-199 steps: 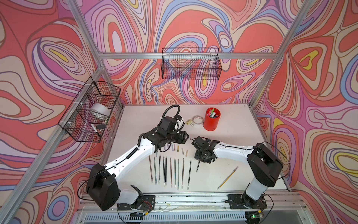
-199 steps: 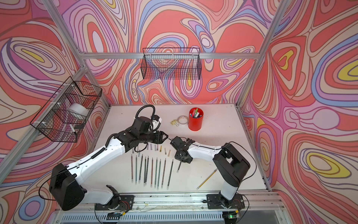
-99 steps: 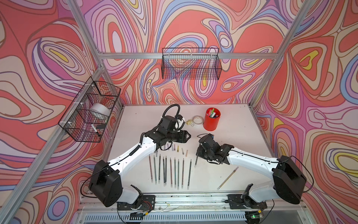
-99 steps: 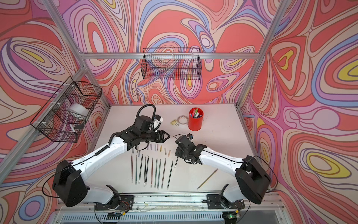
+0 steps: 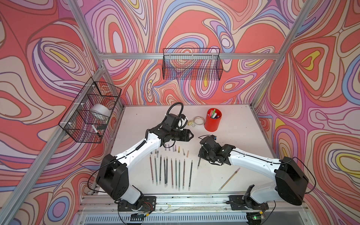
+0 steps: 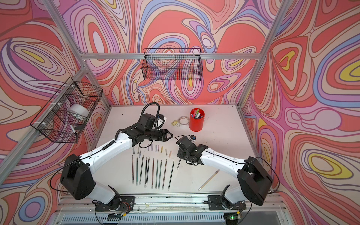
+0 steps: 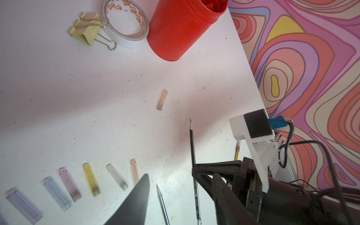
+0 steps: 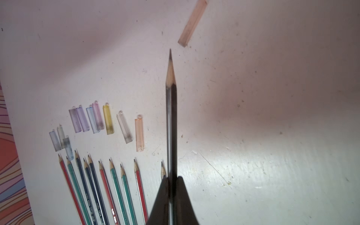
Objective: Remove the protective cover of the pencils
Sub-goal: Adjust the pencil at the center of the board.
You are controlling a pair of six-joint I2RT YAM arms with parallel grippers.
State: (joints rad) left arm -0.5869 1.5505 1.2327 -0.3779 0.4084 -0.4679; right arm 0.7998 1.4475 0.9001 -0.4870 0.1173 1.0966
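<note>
White tabletop [image 5: 239, 136], scuffed and speckled, sits between swirled red-and-pink walls. You lose most of the held pencil [image 8: 171, 116] in both top views: only its eraser end pokes out toward 6 o'clock from under the right gripper [image 8: 171, 178], near the table's centre. The wrist view shows that gripper's fingers clamped on the black shaft and the tip bare. You cannot tell whether the pencil touches the table. One peach cover [image 7: 162, 99] lies alone just past that tip; it cannot be made out in either top view. Your left gripper [image 5: 191, 135] hangs just toward 12 o'clock from centre, fingers apart, holding nothing. Ten pencils [image 5: 171, 171] lie side by side at 6 o'clock, tips bare, with a row of tinted clear covers [image 8: 108, 119] just beyond them. A yellow pencil [image 5: 228, 179] lies apart at 4 o'clock, its far end too small to read. At 1 o'clock stand a red cup [image 5: 211, 125], a tape roll [image 7: 128, 41] and a binder clip [image 7: 85, 29]. Wire baskets hang at 12 o'clock [image 5: 191, 72] and 9 o'clock [image 5: 78, 124].
</note>
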